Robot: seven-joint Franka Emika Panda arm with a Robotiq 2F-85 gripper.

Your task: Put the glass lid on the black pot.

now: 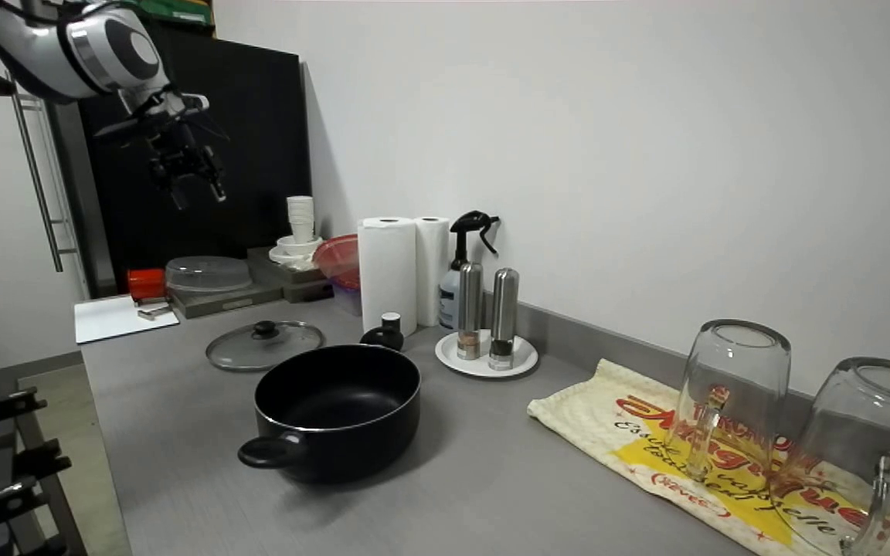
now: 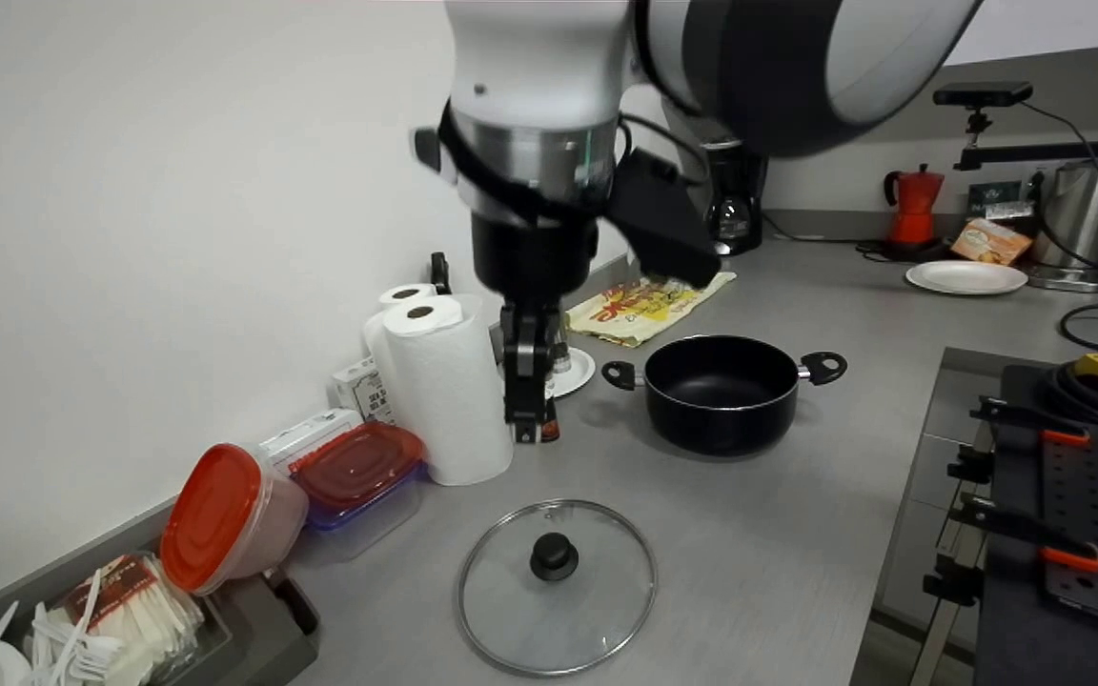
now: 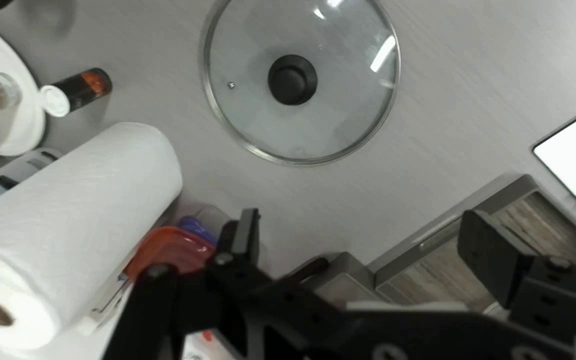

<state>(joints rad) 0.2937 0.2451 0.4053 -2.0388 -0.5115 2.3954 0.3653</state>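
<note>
Gripper [image 3: 360, 235]: set wide, nothing between the fingers [image 3: 490, 257], up in the air over the counter [image 2: 768, 572]. Step, judged: approach to lid, no grasp yet.

Lid [image 2: 573, 624] flat on counter, knob [image 3: 292, 80] up, touching only the counter. In wrist view it sits out past the fingertips, not between them. Handling, a guess: stiff glass, metal rim, modest weight, slick, could chip or crack. Take the knob, not the rim: rim sits down on the counter, likely no way under. Knob's small and round, so straight from above, centred, firm squeeze; off-centre pinch may let lid tilt or swing. Set down gently, no dropping.

Rolls [image 2: 454, 410] near lid, apart; could snag a wide gripper.

Pot [image 2: 721, 419] farther along, upright, uncovered, well apart from lid, nothing seen inside. About level with it, by the wall: plate [image 1: 524, 361] with two mills [image 1: 504, 301]. Farther on, cloth [image 1: 599, 409] with upturned glass mugs [image 1: 746, 386].
</note>
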